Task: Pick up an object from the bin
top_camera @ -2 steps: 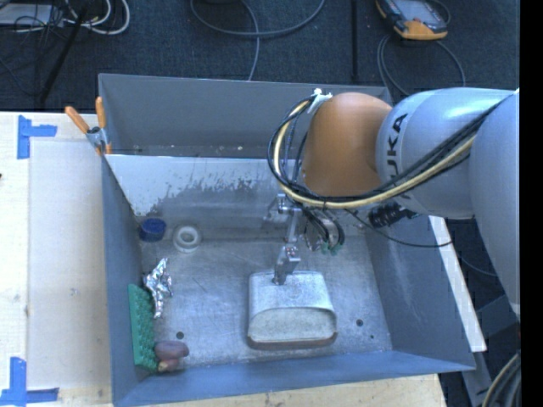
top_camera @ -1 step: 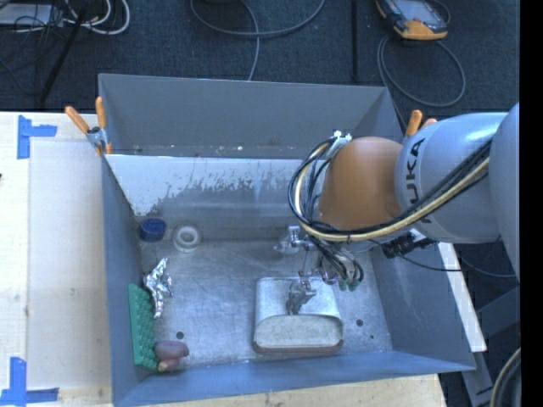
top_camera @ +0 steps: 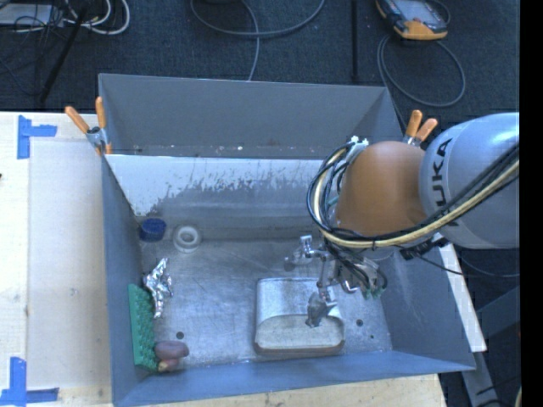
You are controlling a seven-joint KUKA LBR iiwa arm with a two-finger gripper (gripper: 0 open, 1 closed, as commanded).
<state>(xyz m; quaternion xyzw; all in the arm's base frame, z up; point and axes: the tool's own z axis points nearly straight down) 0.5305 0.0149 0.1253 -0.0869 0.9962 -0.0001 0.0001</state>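
Note:
My gripper (top_camera: 310,280) hangs in the right half of the bin, below the orange wrist cover, and is open. One fingertip (top_camera: 316,314) is low over the inside of a shallow grey rectangular tray with a brown rim (top_camera: 284,316), which lies flat on the bin floor at the front right. The other fingertip (top_camera: 304,249) stands beyond the tray's far edge. Nothing sits between the fingers.
Along the bin's left side lie a blue cap (top_camera: 153,229), a clear ring (top_camera: 187,238), a crumpled foil scrap (top_camera: 159,285), a green studded plate (top_camera: 141,327) and a brownish stone (top_camera: 172,352). The arm and its cables cover the back part of the right wall.

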